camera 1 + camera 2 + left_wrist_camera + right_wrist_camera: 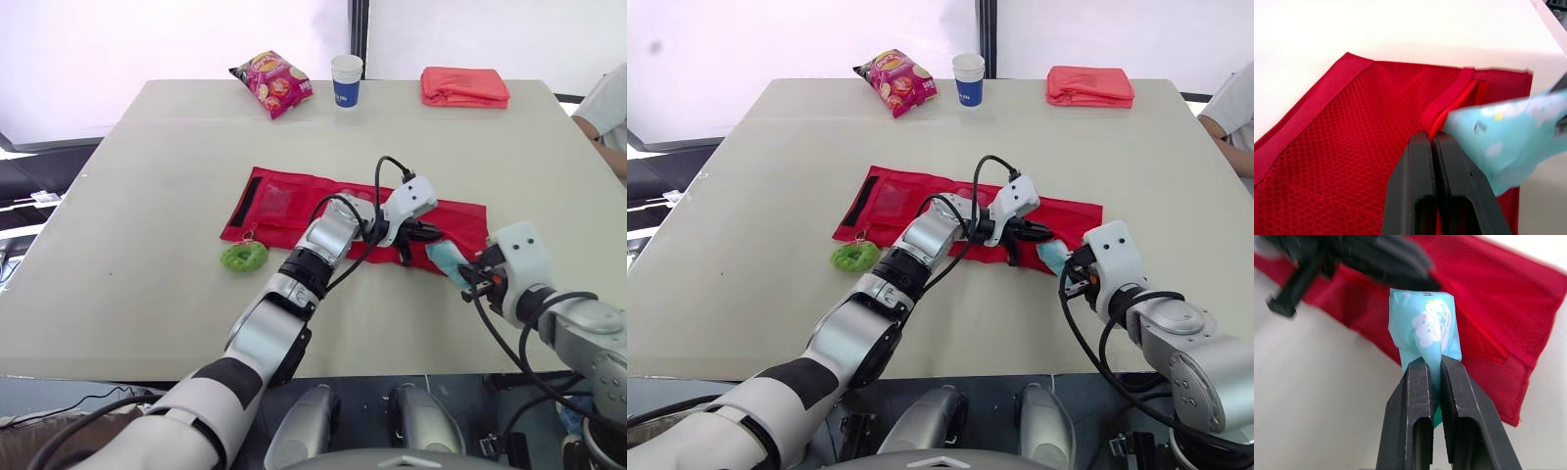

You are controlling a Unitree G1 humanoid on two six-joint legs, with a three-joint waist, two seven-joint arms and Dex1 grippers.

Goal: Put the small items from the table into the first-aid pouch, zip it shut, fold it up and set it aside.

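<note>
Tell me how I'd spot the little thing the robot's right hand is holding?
On the pale table, find the long red pouch spread flat in the middle. At its right end, the right gripper pinches a small packet. It is the only pale teal thing there, printed with a white cartoon, unlike the green ring by the pouch's left end.

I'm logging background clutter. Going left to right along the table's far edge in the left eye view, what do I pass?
snack bag → paper cup → folded red cloth
</note>
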